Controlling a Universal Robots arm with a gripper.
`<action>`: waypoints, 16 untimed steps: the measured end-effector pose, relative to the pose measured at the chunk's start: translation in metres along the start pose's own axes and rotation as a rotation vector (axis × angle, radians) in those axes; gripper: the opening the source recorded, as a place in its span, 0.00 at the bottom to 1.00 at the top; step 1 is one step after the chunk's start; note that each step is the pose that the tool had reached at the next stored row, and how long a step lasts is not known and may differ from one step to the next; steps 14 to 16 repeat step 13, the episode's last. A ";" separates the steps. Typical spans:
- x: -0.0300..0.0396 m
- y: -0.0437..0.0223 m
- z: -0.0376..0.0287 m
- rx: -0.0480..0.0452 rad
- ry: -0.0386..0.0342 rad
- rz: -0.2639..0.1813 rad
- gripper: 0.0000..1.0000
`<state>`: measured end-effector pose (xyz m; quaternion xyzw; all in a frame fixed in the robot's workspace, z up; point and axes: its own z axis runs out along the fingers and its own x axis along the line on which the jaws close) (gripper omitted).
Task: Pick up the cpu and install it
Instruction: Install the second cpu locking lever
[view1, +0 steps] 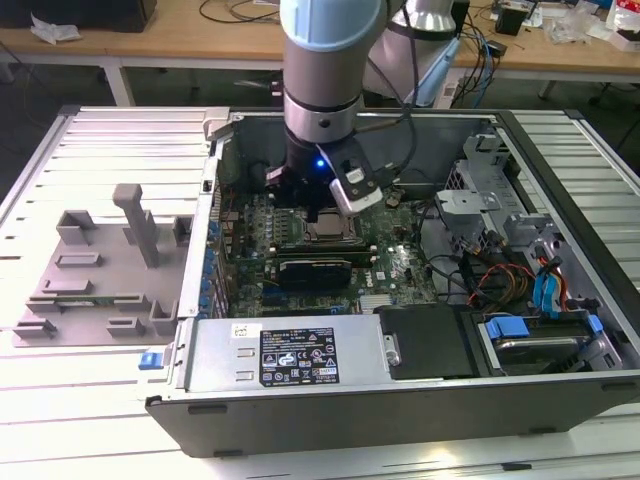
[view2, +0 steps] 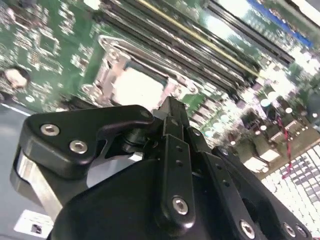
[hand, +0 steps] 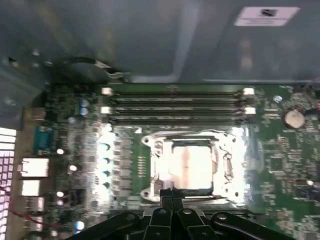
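CPU (hand: 192, 165) seated in socket; gripper (hand: 172, 196) just above it.
Jaws pressed together, holding nothing. Chip lies in the socket frame (hand: 150, 167) mid-motherboard (hand: 280, 150), memory slots (hand: 175, 105) beyond; placement appears done, retention bracket state unclear.

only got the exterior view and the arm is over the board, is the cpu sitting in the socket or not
Observer: Yes. In the first wrist view the cpu lies flat inside the socket frame.
Operator: is the gripper holding it
Observer: No. In both wrist views the gripper is shut, its fingers pressed together with nothing between them, the tips at the edge of the socket frame.
Operator: what's on the socket's other side
Observer: In the first wrist view a row of long slots runs parallel to the socket frame, across it from the gripper.
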<state>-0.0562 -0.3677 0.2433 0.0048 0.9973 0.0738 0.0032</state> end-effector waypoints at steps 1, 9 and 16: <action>-0.0081 0.0005 0.0001 0.0066 -0.0002 0.002 0.11; -0.0196 0.0106 0.0017 0.0126 -0.0001 0.002 0.11; -0.0204 0.0106 0.0017 0.0126 -0.0001 0.002 0.11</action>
